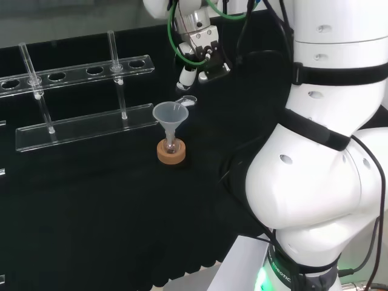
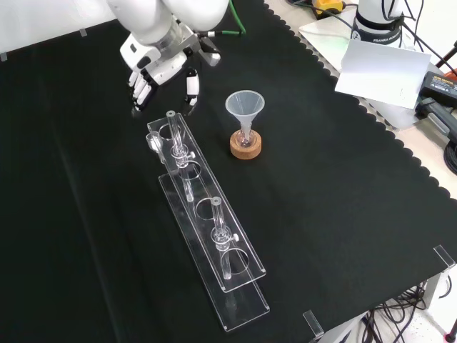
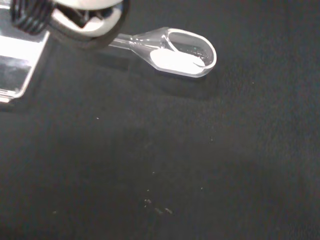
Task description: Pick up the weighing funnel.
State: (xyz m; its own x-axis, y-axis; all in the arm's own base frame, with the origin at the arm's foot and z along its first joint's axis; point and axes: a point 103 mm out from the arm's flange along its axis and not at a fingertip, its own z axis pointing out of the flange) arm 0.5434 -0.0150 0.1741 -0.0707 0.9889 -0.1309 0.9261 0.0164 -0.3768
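Note:
The weighing funnel (image 1: 186, 101) is a small clear scoop with a short stem, lying on the black cloth just past the big funnel. In the wrist view the weighing funnel (image 3: 176, 52) holds a patch of white powder in its bowl. My hand (image 1: 198, 53) hangs above it, apart from it, with fingers relaxed and pointing down and nothing in them. In the front view the hand (image 2: 161, 66) hovers over the cloth beyond the far end of the rack.
The big funnel (image 1: 169, 115) stands in a small flask on a cork ring (image 1: 171, 153). A clear acrylic tube rack (image 1: 85, 124) with two glass tubes lies to the left in the head view, its end (image 2: 171, 136) close under the hand in the front view.

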